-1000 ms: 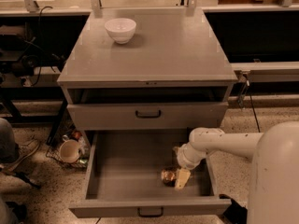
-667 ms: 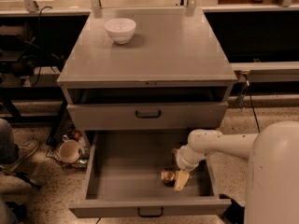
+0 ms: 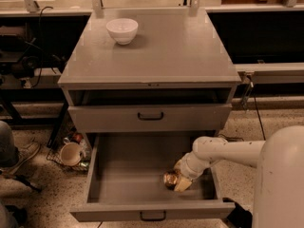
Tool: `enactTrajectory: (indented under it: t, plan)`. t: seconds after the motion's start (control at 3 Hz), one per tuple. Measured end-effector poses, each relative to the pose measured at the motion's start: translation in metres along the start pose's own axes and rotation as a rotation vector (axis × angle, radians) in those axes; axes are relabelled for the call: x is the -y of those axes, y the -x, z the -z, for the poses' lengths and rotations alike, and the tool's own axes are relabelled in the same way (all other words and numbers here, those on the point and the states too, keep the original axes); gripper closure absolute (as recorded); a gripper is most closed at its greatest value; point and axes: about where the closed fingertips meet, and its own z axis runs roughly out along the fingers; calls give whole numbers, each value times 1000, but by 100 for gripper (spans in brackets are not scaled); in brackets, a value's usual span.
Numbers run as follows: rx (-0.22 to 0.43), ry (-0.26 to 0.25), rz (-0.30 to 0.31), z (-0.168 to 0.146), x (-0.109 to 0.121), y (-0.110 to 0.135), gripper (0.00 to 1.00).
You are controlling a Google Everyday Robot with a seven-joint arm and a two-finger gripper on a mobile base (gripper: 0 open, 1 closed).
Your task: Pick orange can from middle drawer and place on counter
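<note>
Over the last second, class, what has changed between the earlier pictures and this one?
The end effector has moved down slightly and begun closing. The end effector stays low inside the open middle drawer, right beside the orange can near the drawer's front right. Whether it grips the can cannot be told. The white bowl remains on the counter.

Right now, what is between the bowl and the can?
In the camera view: bare counter, then the upper drawer front. The gripper is down in the open drawer, at the can.

One bowl (image 3: pixel 122 30), perhaps one can (image 3: pixel 170 178), gripper (image 3: pixel 181 183) in drawer (image 3: pixel 126 172).
</note>
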Motion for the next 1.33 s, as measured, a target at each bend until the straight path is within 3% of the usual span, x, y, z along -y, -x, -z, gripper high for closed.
enactTrajectory:
  t: [0.33,0.67,1.0,1.33]
  plan:
    - [9,6,-12,-4,-9,0,61]
    - [32,1,-16,2,-17,6,92]
    - [83,-30,9,35,-14,15,100]
    - [181,-93,106,138,-17,45,100]
